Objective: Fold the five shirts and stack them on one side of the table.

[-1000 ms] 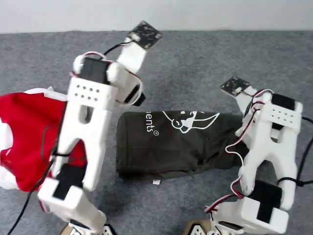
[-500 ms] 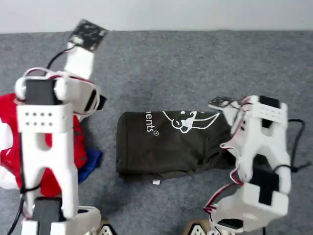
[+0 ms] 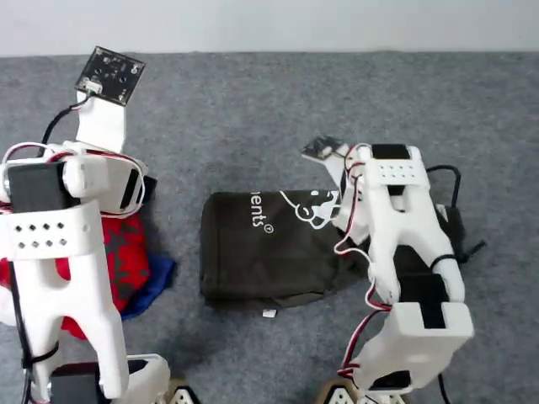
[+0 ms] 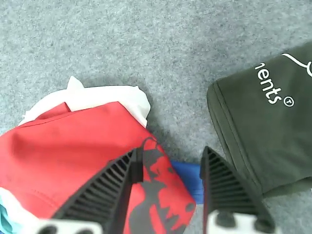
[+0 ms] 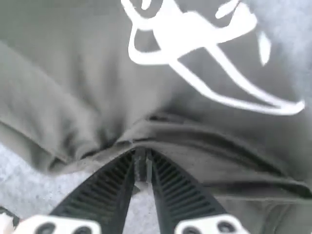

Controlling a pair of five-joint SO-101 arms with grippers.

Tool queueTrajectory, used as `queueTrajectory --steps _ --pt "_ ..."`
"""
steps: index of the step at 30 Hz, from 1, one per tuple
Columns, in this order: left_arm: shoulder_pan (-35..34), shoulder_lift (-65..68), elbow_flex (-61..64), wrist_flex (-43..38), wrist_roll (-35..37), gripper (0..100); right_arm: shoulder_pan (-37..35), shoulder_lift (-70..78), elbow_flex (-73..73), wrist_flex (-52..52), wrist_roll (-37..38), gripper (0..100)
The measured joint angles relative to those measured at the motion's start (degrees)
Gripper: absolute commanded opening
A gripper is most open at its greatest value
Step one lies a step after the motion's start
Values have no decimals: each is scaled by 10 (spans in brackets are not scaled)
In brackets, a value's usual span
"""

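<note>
A dark olive shirt (image 3: 269, 252) with white print lies folded in the middle of the grey table. My right arm (image 3: 396, 219) stands over its right part. In the right wrist view my right gripper (image 5: 141, 160) is shut on a pinched fold at the olive shirt's (image 5: 195, 63) edge. At the table's left side lies a pile with a red shirt (image 3: 126, 261) on top. My left gripper (image 4: 170, 156) hangs open above the red shirt's (image 4: 63, 146) corner, holding nothing, with the olive shirt (image 4: 273, 122) a short way off.
Under the red shirt show a white shirt (image 4: 112, 95), a blue one (image 3: 156, 278) and a teal corner (image 4: 7, 219). Bare grey table (image 3: 278, 118) stretches behind both arms. A small white tag (image 3: 269, 313) lies just in front of the olive shirt.
My left arm has swung left, from beside the olive shirt to above the red pile. My right arm has moved left from the shirt's right end onto the shirt.
</note>
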Motion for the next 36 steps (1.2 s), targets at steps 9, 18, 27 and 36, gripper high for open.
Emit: queueTrajectory --steps 9,18,27,36 --pt "0 0 0 0 0 192 0 49 -52 27 -11 10" --pt "0 0 0 0 0 192 29 11 -145 201 -15 10" --pt "0 0 0 0 0 192 50 0 -26 192 1 10" --pt "0 -1 11 0 0 192 50 7 -26 84 1 10"
